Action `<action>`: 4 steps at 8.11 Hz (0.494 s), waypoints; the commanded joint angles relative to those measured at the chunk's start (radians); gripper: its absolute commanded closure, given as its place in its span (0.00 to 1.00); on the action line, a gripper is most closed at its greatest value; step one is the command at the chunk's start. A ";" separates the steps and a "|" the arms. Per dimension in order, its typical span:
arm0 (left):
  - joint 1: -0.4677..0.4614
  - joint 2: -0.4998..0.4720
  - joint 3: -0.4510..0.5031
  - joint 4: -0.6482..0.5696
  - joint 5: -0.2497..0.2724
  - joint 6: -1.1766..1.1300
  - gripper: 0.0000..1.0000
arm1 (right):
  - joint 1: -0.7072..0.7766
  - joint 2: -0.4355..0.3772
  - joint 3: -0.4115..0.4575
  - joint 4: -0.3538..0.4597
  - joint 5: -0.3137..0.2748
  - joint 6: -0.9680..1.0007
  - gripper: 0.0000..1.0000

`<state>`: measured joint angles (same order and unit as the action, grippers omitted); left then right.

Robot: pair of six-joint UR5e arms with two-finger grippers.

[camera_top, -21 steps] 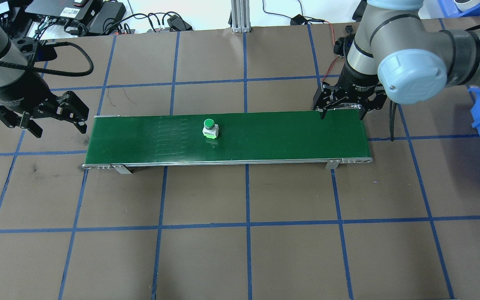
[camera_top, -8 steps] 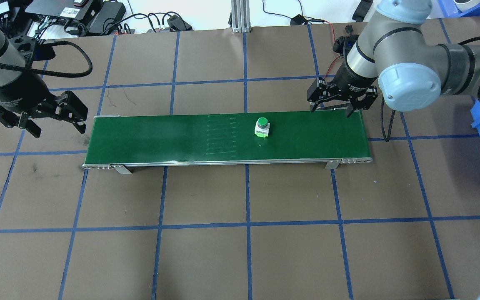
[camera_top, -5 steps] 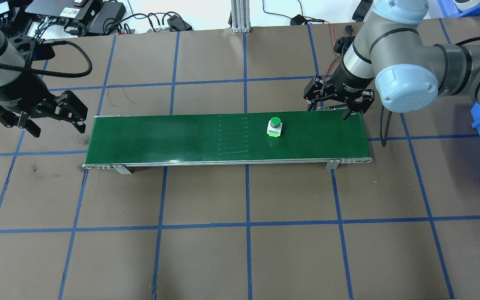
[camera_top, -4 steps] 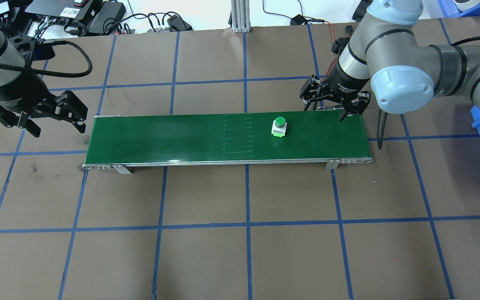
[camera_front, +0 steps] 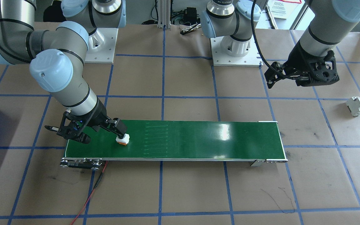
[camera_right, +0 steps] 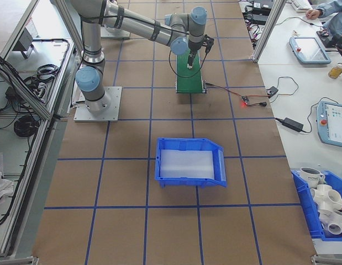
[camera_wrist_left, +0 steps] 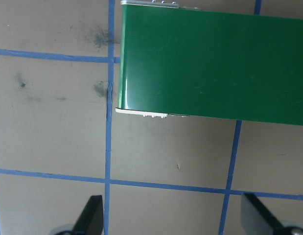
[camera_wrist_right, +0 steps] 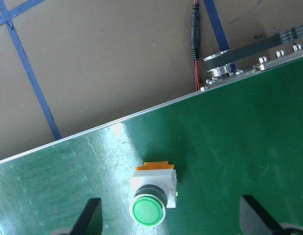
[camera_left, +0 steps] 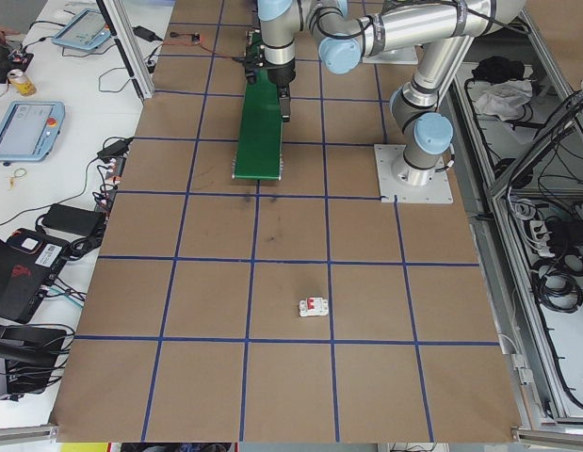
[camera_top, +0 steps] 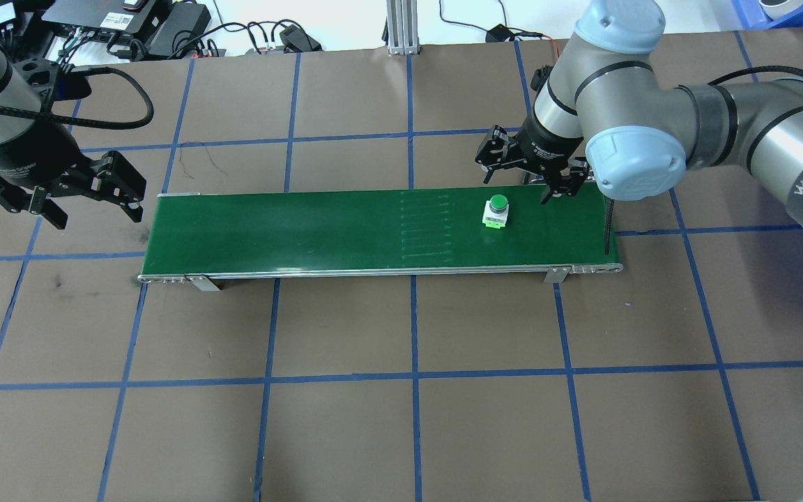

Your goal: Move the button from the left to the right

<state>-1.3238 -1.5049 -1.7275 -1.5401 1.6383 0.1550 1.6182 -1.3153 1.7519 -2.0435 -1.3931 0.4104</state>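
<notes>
The button (camera_top: pixel 495 212) is sitting upright on the green belt of the conveyor (camera_top: pixel 304 230), right of centre in the overhead frame; its round glossy green cap is topping a white square body. From the right wrist camera the button (camera_wrist_right: pixel 152 196) is showing low and centre, with an orange-red base peeking out behind the white block. The belt is looking smooth and slightly shiny, with a run of faint ribbed marks across it and thin metal rails along its edges.

The right tool (camera_top: pixel 520 183) is hanging over the far edge of the belt, just above and to the right of the button in the overhead frame, its black fingers spread wide and gripping nothing. In the front-facing frame one finger (camera_front: pixel 119 126) is standing right at the button (camera_front: pixel 123 139), though I cannot tell whether they are touching.

The left tool (camera_top: pixel 91 206) is hovering at the left edge of the overhead frame, just off the belt's end, also spread wide and empty.

The desk (camera_top: pixel 401 418) is wearing a matte brown covering crossed by blue tape lines in a grid. A white boxy circuit breaker (camera_front: pixel 357 105) with a red toggle is lying at the right of the front-facing frame, well apart from the belt. A blue plastic bin (camera_right: pixel 190 162) with a pale lining is sitting mid-frame in the right-side view.
</notes>
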 commanded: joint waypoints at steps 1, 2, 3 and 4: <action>0.000 0.000 0.005 0.000 0.000 0.001 0.00 | 0.006 0.050 0.001 -0.006 -0.053 -0.002 0.05; 0.000 0.000 0.006 0.000 0.000 0.000 0.00 | 0.006 0.088 0.001 -0.006 -0.110 -0.021 0.08; 0.000 0.000 0.006 0.000 0.002 0.000 0.00 | 0.006 0.108 0.000 -0.007 -0.125 -0.025 0.14; 0.000 0.000 0.006 0.000 0.000 0.001 0.00 | 0.005 0.107 -0.005 -0.007 -0.129 -0.060 0.45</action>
<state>-1.3238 -1.5048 -1.7218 -1.5401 1.6389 0.1553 1.6242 -1.2286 1.7524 -2.0501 -1.4948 0.3905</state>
